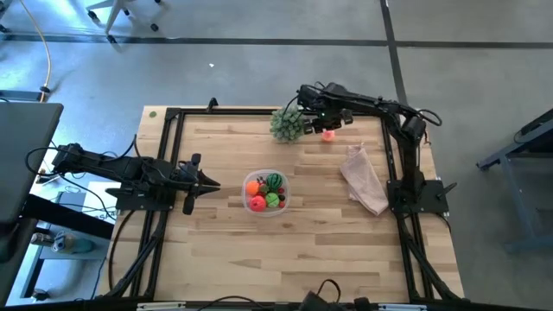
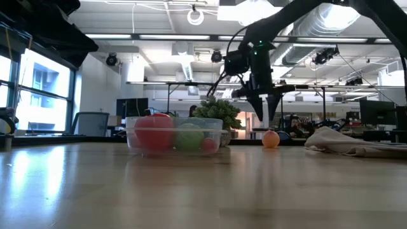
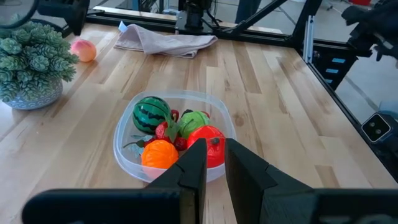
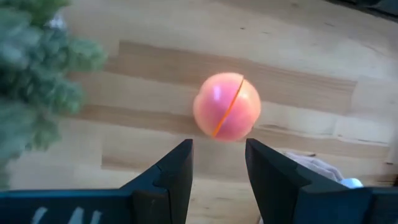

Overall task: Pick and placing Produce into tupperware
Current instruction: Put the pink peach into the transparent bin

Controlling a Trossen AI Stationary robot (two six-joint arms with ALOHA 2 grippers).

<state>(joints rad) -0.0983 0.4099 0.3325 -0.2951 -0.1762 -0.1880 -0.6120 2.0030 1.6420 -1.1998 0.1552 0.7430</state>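
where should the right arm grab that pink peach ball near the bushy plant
Across its round middle, coming straight down from above. The peach lies alone on bare table, just clear of the plant, and the right tool already hangs open over it.

Tupperware (image 1: 266, 192) mid-table, produce (image 1: 264, 190) inside. Plant (image 1: 287, 123) far, behind tupperware. Peach (image 1: 328, 134) just right of plant. Bag (image 1: 365, 178) right, near table (image 1: 225, 250) edge.

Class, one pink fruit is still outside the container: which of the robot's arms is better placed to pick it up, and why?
Right. The right hand hangs open directly above the pink fruit beside the bushy plant. The left hand waits by the tupperware, across the table.
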